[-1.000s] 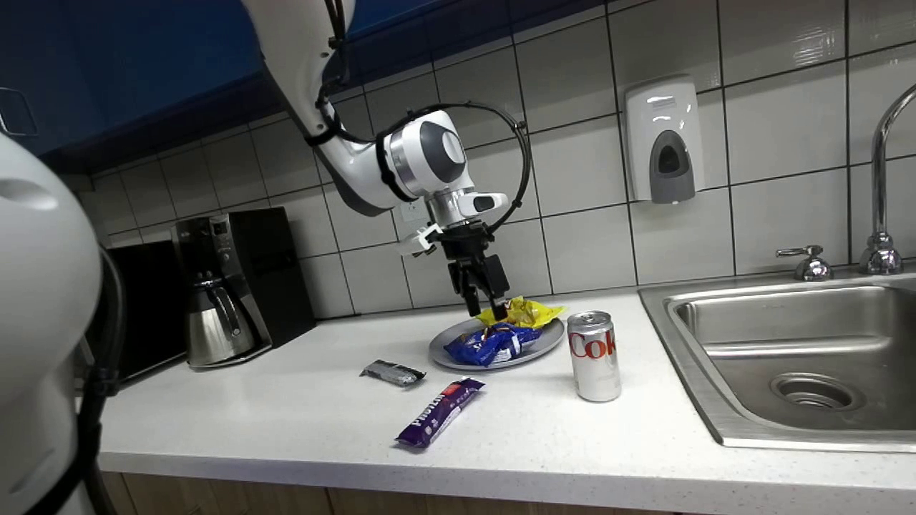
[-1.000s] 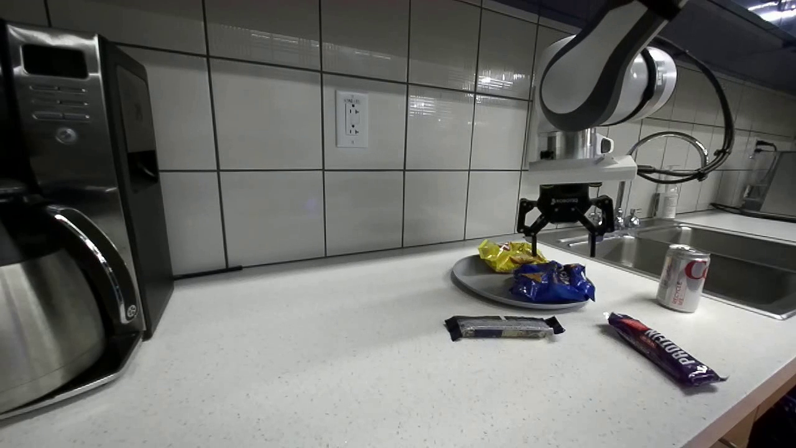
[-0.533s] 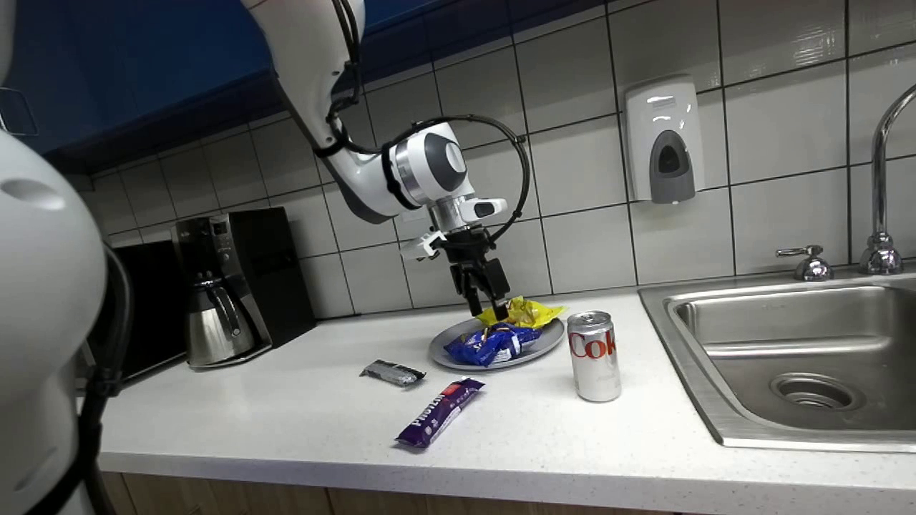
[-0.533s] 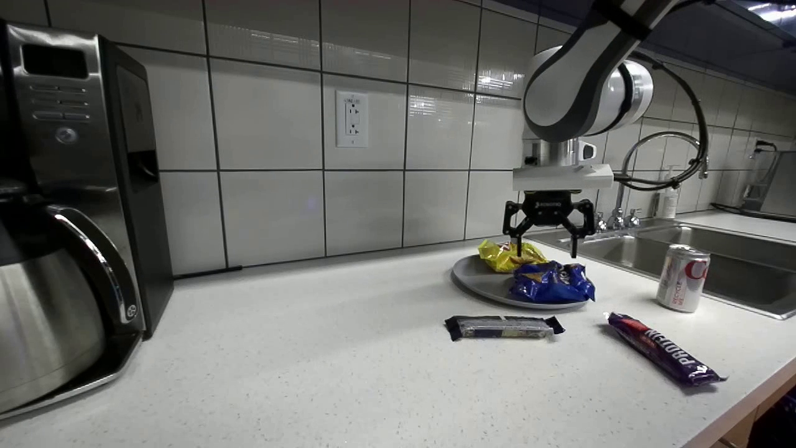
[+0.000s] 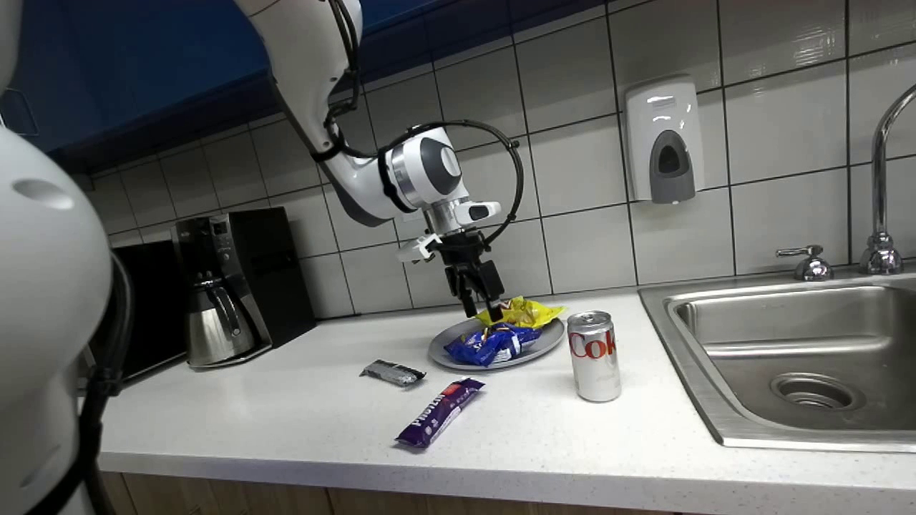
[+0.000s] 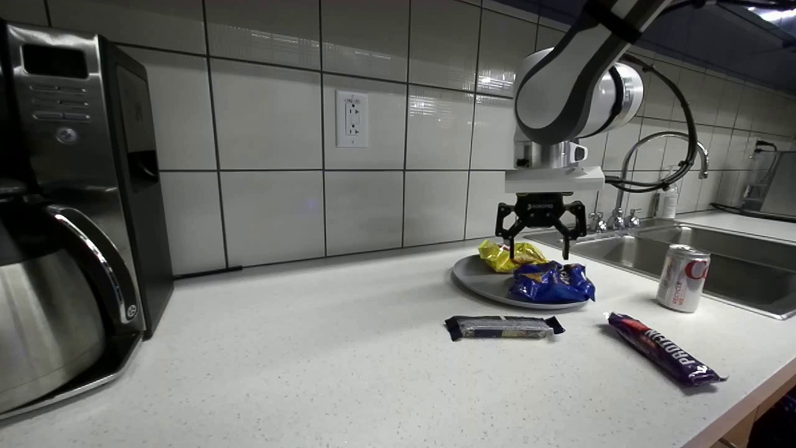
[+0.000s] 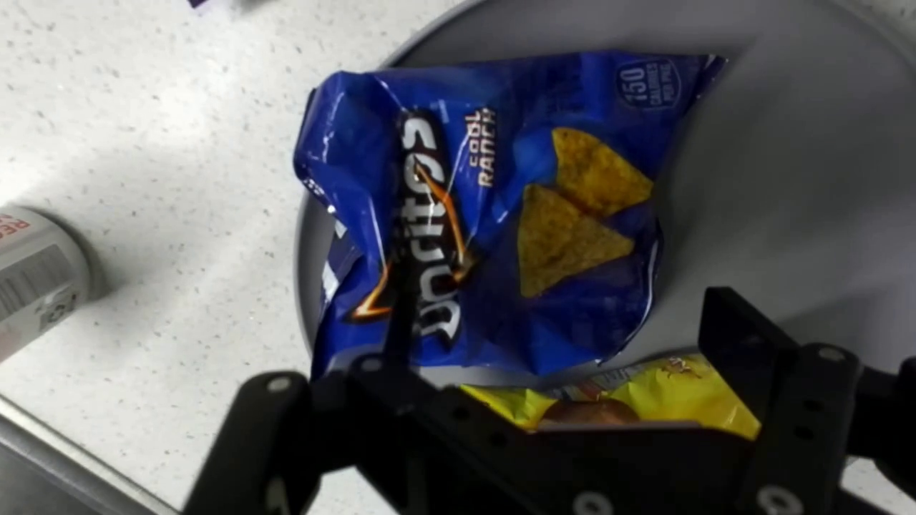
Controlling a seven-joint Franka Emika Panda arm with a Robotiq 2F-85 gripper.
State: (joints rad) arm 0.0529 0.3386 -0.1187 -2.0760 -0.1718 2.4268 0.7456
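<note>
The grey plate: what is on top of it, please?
On the plate lie a blue chip bag and a yellow bag. Under the bags, its surface is covered and cannot be seen; in the wrist view, the fingers hide part of the yellow bag.

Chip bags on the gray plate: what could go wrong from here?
1. The blue Doritos bag and yellow bag lie close together below the open tool, so closing might catch both.
2. In the wrist view the blue bag overlaps the rim of the plate; pressing or dragging there could tip or shift it.
3. The can stands upright beside the plate, so a sideways swing might knock it over.
</note>
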